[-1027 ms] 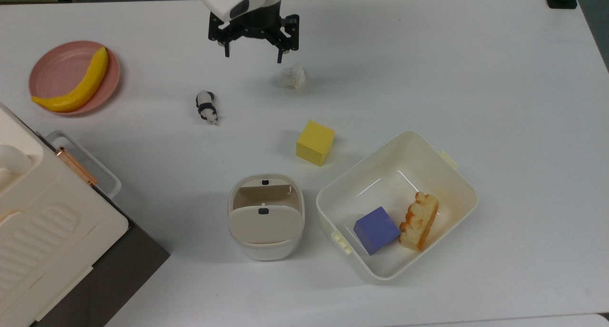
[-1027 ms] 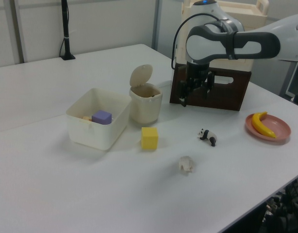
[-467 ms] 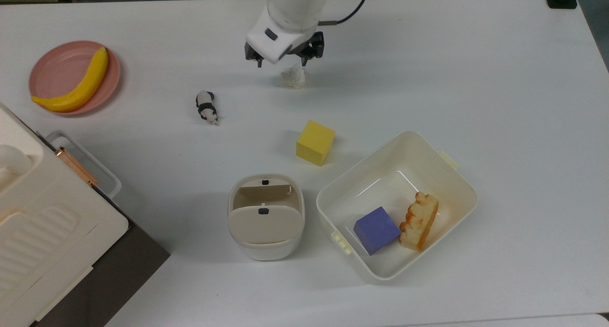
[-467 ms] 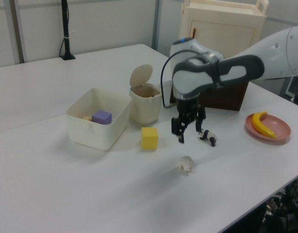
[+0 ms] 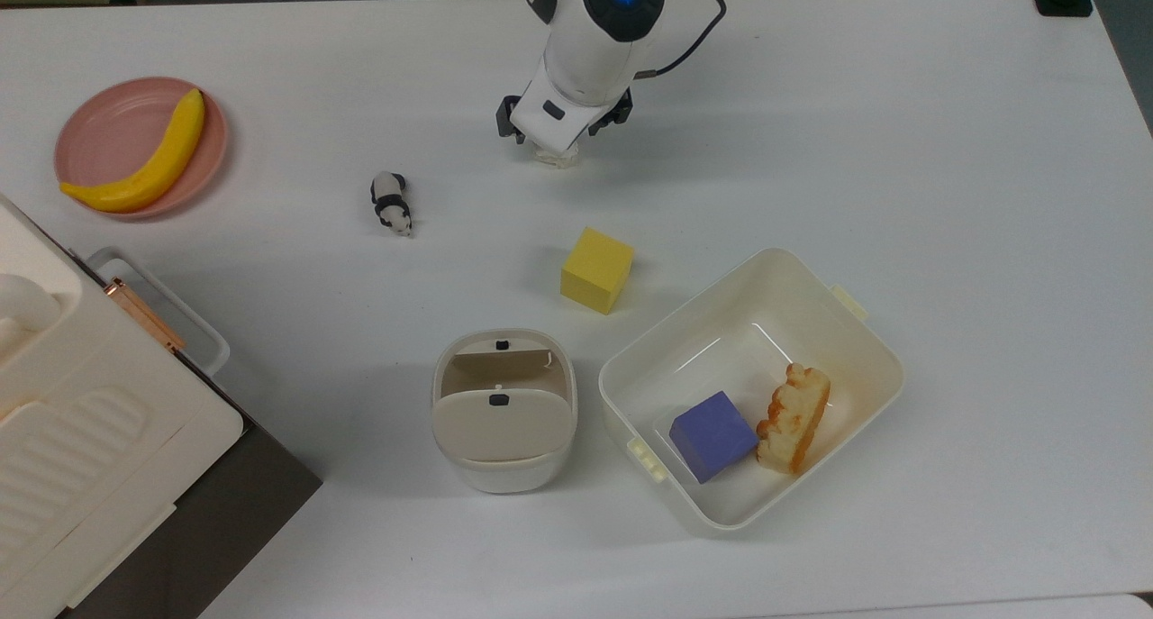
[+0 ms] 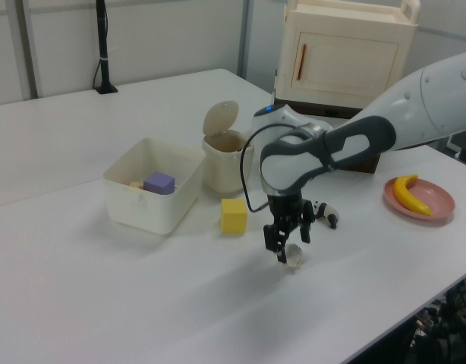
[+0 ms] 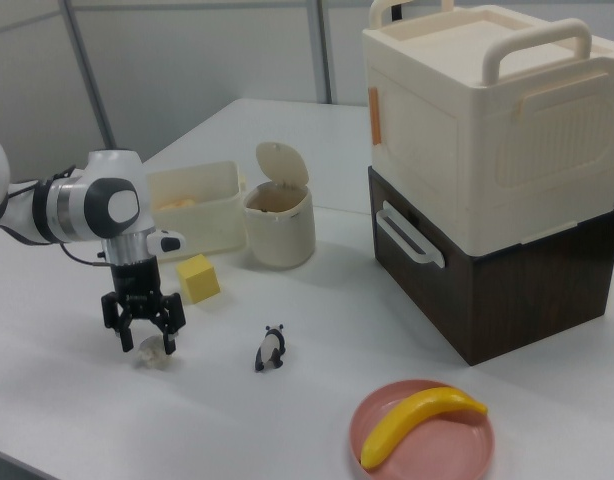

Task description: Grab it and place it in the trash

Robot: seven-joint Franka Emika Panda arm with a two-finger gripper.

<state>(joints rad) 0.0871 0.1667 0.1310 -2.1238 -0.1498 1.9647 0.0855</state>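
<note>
2 cubes (image 5: 596, 269) (image 5: 712, 436), 1 banana (image 5: 144, 167), 1 plate (image 5: 101, 130), 1 panda (image 5: 391, 203), 1 wad (image 7: 153, 354), 1 bin (image 5: 503, 410), 1 tub (image 5: 865, 349).

gripper (image 6: 289, 251) spread astride paper wad (image 6: 295, 257) (on table (image 6: 81, 280)) | bin (image 6: 227, 161) lid up

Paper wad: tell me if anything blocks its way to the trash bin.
The gripper hangs open around the paper wad. In the top view the yellow cube sits on the table roughly between the wad and the trash bin, whose flap lid is up. Lifting the wad clear should likely pass over the cube.
</note>
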